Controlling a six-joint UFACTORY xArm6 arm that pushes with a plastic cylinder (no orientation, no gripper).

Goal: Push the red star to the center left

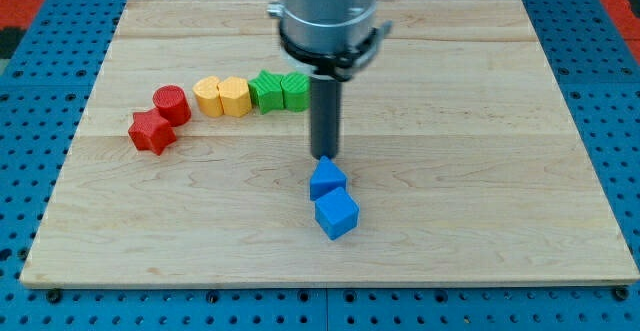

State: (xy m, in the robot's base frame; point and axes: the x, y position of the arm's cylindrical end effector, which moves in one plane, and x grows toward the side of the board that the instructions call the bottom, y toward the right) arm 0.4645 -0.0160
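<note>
The red star (151,132) lies on the wooden board (480,171) at the view's left, about mid-height. A red cylinder (172,104) touches it at its upper right. My tip (324,156) is near the board's middle, well to the right of the red star, just above the upper blue block (327,180). A blue cube (337,214) sits right below that block, touching it.
Two yellow blocks (222,97) and two green blocks (279,91) form a row to the right of the red cylinder, up and left of my tip. The arm's grey body (329,11) hangs over the board's top middle.
</note>
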